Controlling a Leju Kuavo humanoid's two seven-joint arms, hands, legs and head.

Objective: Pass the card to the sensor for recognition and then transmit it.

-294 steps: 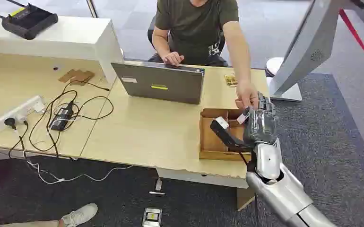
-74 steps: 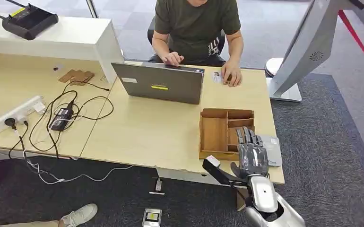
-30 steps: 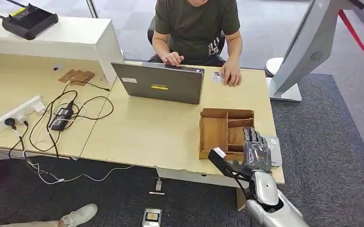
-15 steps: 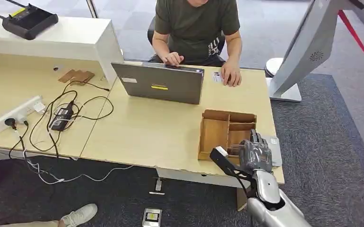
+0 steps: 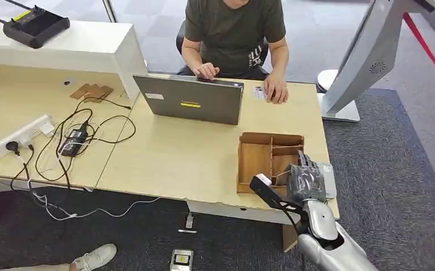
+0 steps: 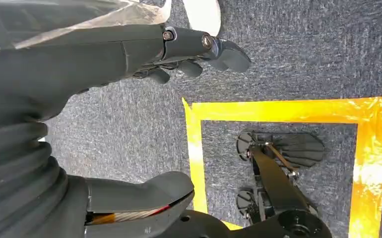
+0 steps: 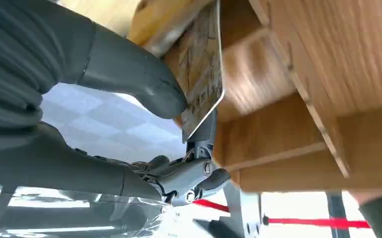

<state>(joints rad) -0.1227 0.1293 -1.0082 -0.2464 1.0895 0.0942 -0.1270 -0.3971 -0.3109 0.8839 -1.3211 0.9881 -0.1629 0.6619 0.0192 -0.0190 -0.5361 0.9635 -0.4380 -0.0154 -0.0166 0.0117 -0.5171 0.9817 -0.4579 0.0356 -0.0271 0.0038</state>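
Pale wood desk [image 5: 192, 158] on grey carpet [image 5: 396, 169] | right hand [image 5: 305, 182] pinches the card [image 7: 201, 74] over the wooden tray [image 5: 255, 161], seemingly inside a compartment | left hand [image 6: 129, 49] hangs above the floor, fingers apart, holding nothing | person [image 5: 232, 34] rests one hand at laptop [image 5: 190, 99], the other on the desk

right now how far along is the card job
Done: the right hand holds a card at the wooden tray. In hand: lowering it in. Left: letting go of it there.
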